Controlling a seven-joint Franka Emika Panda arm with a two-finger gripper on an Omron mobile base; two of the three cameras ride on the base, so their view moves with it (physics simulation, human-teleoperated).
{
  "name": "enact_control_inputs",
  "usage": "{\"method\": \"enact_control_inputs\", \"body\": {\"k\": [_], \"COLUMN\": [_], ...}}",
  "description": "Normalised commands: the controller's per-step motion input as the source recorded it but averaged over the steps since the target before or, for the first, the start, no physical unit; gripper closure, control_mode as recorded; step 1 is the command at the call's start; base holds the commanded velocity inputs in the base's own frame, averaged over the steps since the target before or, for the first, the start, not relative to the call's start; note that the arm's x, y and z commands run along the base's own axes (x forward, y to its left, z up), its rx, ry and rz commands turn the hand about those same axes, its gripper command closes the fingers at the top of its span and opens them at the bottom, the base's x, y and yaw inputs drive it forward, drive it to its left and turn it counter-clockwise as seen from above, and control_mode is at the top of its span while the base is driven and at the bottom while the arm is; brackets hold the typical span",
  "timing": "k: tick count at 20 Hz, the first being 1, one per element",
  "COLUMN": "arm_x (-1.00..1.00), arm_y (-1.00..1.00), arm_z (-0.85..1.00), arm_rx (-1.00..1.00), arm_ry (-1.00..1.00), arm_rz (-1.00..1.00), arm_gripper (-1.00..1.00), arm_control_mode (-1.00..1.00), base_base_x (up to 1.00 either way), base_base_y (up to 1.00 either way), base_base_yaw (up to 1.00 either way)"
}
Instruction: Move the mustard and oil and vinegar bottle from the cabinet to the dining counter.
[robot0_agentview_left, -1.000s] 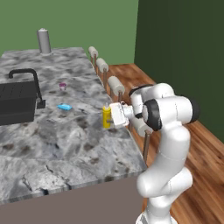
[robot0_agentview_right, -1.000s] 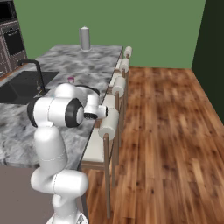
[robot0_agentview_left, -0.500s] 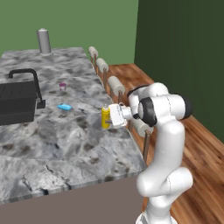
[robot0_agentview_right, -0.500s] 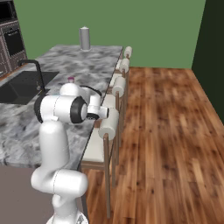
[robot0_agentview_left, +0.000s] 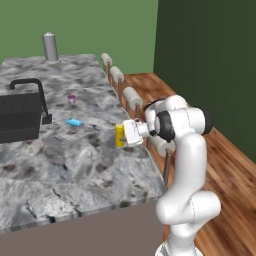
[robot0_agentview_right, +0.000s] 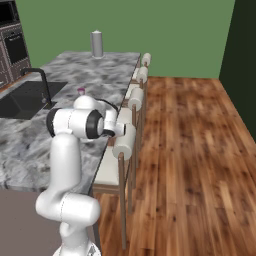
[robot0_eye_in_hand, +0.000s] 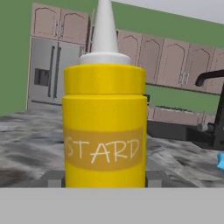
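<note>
Mustard (robot0_eye_in_hand: 104, 127) base cut off below; nozzle tip cropped at top.

A grey canister (robot0_agentview_left: 49, 47) stands at the table's far edge; a small pink cup (robot0_agentview_left: 71, 98) and blue sponge (robot0_agentview_left: 74, 122) lie mid-table.

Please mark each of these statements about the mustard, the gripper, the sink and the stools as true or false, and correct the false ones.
1. The gripper holds the mustard upright. True.
2. The mustard is above the black sink. False: it is over the dining counter, near the edge with the stools.
3. The mustard has a white pointed cap. True.
4. The grey canister lies on its side. False: it stands upright at the far end.
</note>
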Motion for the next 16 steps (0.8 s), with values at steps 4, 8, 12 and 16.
{"method": "enact_control_inputs", "body": {"k": [4, 8, 12, 16], "arm_x": [0.28, 0.32, 0.26, 0.17], "arm_y": [0.02, 0.03, 0.02, 0.01], "arm_z": [-0.22, -0.18, -0.17, -0.25], "arm_rx": [0.00, 0.00, 0.00, 0.00], "arm_ry": [0.00, 0.00, 0.00, 0.00], "arm_rz": [0.00, 0.00, 0.00, 0.00], "arm_gripper": [1.00, 1.00, 1.00, 1.00], "arm_control_mode": [-1.00, -1.00, -1.00, -1.00], "base_base_x": [0.00, 0.00, 0.00, 0.00], "base_base_y": [0.00, 0.00, 0.00, 0.00], "base_base_yaw": [0.00, 0.00, 0.00, 0.00]}}
